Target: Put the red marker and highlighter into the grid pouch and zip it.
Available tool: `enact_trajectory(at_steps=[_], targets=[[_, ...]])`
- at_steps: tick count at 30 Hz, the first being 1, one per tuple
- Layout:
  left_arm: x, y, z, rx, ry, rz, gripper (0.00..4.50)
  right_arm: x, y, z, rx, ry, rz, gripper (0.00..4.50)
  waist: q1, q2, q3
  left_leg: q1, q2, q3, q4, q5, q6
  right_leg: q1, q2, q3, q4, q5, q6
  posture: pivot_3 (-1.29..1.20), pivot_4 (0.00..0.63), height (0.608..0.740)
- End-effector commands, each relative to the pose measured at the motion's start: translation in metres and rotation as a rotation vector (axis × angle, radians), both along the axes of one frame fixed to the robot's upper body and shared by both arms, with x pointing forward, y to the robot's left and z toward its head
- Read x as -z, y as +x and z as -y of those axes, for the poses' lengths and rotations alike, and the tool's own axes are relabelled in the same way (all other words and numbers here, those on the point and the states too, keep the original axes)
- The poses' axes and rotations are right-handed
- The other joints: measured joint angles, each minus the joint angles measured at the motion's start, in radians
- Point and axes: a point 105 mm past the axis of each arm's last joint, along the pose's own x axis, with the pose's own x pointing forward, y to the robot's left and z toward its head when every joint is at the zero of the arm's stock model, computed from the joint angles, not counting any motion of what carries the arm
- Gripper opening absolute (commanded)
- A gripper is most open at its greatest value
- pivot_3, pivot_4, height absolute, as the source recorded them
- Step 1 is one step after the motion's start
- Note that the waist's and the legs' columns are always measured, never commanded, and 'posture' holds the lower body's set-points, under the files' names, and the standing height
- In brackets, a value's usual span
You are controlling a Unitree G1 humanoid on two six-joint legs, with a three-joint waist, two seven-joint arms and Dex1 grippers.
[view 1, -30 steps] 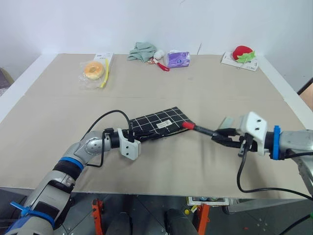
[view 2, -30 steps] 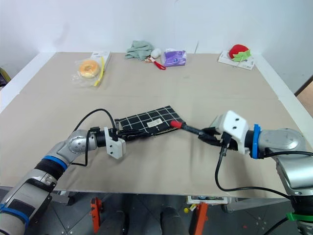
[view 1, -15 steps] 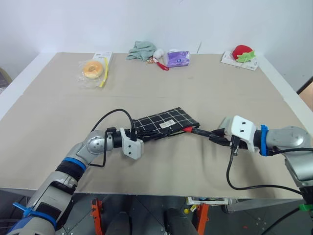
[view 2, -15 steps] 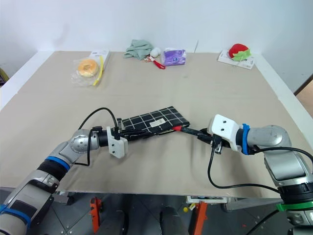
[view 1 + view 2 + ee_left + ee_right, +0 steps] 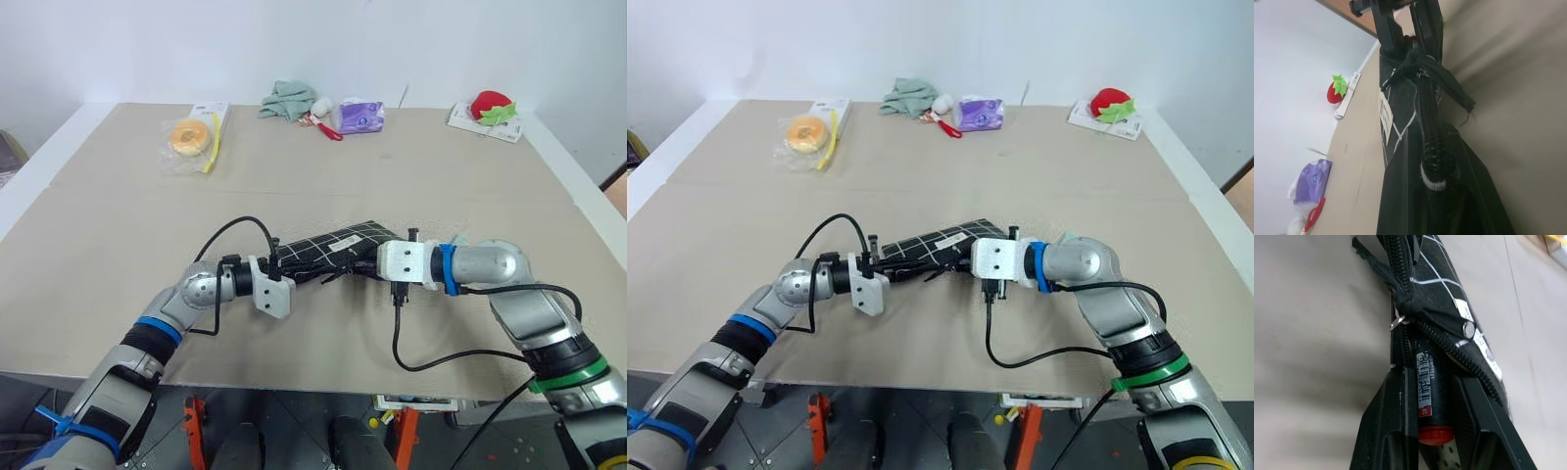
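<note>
mid-table, right claw (image 5: 1434, 396) pinching red marker (image 5: 1429, 387) – nose inside grid pouch (image 5: 328, 250), left claw (image 5: 284, 272) clamping pouch's edge

Grid pouch (image 5: 328, 250) sits mid-table (image 5: 118, 245) between both pincers — red marker (image 5: 1430, 396) poking into its open edge.

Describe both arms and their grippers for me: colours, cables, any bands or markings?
Both arms have silver-grey metal shells. The left arm wears blue bands and a black looping cable; a white camera block sits by its black-fingered left gripper. The right arm carries a blue wrist ring, a green band lower down, a dangling black cable, and a white block behind the right gripper.
</note>
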Motion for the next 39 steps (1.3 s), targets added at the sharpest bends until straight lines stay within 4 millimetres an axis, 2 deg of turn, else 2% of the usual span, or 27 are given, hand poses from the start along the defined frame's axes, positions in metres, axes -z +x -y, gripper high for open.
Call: enact_trajectory(at_steps=[1, 8, 9, 11, 14, 15, 17, 19, 23, 25, 30, 33, 39], targets=[[-0.019, -0.005, 0.004, 0.029, -0.072, 0.018, 0.00, -0.011, 0.007, 0.001, -0.032, -0.052, 0.107, 0.61, 0.000, 0.000, 0.000, 0.000, 0.000, 0.000, 0.000, 0.000, 0.000, 0.000, 0.000, 0.000, 0.000, 0.000, 0.000, 0.00, 0.150, 0.740], [-0.020, -0.002, -0.001, -0.011, -0.112, -0.041, 0.00, -0.026, 0.006, 0.006, 0.000, 0.045, 0.034, 0.61, -0.001, 0.000, 0.000, 0.000, 0.000, -0.001, 0.000, 0.000, 0.000, 0.000, 0.000, -0.001, 0.000, 0.001, -0.001, 0.00, 0.150, 0.740], [-0.020, -0.001, -0.002, -0.019, -0.119, -0.050, 0.00, -0.028, 0.004, 0.007, 0.010, 0.068, 0.001, 1.66, -0.001, 0.000, 0.000, 0.000, 0.000, -0.001, 0.000, 0.000, 0.000, 0.000, 0.000, -0.001, 0.000, 0.001, -0.001, 0.00, 0.150, 0.740], [-0.020, 0.002, -0.004, -0.041, -0.133, -0.075, 0.00, -0.040, 0.001, 0.007, 0.036, 0.152, -0.060, 2.51, -0.001, 0.000, 0.000, 0.000, 0.000, -0.002, 0.000, 0.000, 0.000, 0.000, 0.000, -0.001, 0.000, 0.001, -0.002, 0.00, 0.150, 0.740], [-0.022, 0.005, -0.007, -0.063, -0.154, -0.099, 0.00, -0.052, -0.004, 0.008, 0.056, 0.240, -0.109, 4.15, -0.001, 0.000, 0.000, 0.000, 0.000, -0.003, 0.000, 0.000, 0.000, 0.000, 0.000, -0.002, 0.000, 0.001, -0.002, 0.00, 0.150, 0.740], [-0.024, 0.007, -0.008, -0.073, -0.171, -0.112, 0.00, -0.060, -0.008, 0.012, 0.070, 0.314, -0.147, 4.42, -0.001, 0.000, 0.000, 0.000, 0.000, -0.003, 0.000, 0.000, 0.000, 0.001, 0.000, -0.003, 0.000, 0.001, -0.002, 0.00, 0.150, 0.740], [-0.027, 0.010, -0.009, -0.088, -0.204, -0.136, 0.00, -0.085, -0.006, 0.023, 0.144, 0.529, -0.153, 4.42, -0.001, 0.000, 0.000, 0.000, 0.000, -0.004, 0.000, 0.000, 0.000, 0.001, 0.000, -0.003, 0.001, 0.001, -0.002, 0.00, 0.150, 0.740], [-0.030, 0.011, -0.009, -0.096, -0.219, -0.144, 0.00, -0.097, 0.009, 0.051, 0.350, 0.684, -0.125, 4.42, 0.000, 0.000, 0.000, -0.001, 0.000, -0.006, 0.001, 0.000, 0.000, 0.001, 0.000, -0.004, 0.001, 0.001, -0.002, 0.00, 0.150, 0.740], [-0.033, 0.012, -0.010, -0.105, -0.237, -0.155, 0.00, -0.079, 0.027, 0.104, 0.800, 0.823, -0.092, 4.42, 0.001, 0.000, 0.000, -0.002, 0.000, -0.008, 0.001, 0.002, -0.003, 0.001, 0.000, -0.006, 0.001, 0.001, -0.002, 0.00, 0.150, 0.740], [-0.034, 0.012, -0.009, -0.101, -0.236, -0.159, 0.00, -0.068, 0.030, 0.119, 1.007, 0.930, -0.076, 4.42, -0.001, 0.000, 0.000, -0.002, 0.000, -0.009, 0.000, 0.002, -0.003, 0.001, 0.000, -0.007, 0.001, 0.002, -0.003, 0.00, 0.150, 0.740], [-0.033, 0.011, -0.007, -0.084, -0.223, -0.168, 0.00, -0.038, 0.020, 0.119, 1.289, 1.023, -0.046, 4.42, -0.004, 0.004, -0.001, -0.002, 0.001, -0.008, -0.002, 0.004, -0.005, -0.002, 0.002, -0.006, 0.003, 0.002, -0.004, 0.00, 0.150, 0.740], [-0.031, 0.011, -0.005, -0.072, -0.210, -0.169, 0.00, -0.024, 0.012, 0.120, 1.415, 1.014, -0.017, 4.42, -0.003, 0.004, -0.001, -0.002, 0.001, -0.009, -0.002, 0.004, -0.006, -0.002, 0.002, -0.006, 0.004, 0.002, -0.004, 0.00, 0.150, 0.740], [-0.032, 0.011, -0.004, -0.067, -0.209, -0.168, 0.00, 0.000, 0.005, 0.124, 1.508, 0.908, -0.011, 4.42, -0.003, 0.004, -0.001, -0.003, 0.000, -0.009, -0.001, 0.005, -0.007, -0.001, 0.001, -0.006, 0.003, 0.002, -0.004, 0.00, 0.150, 0.740]])
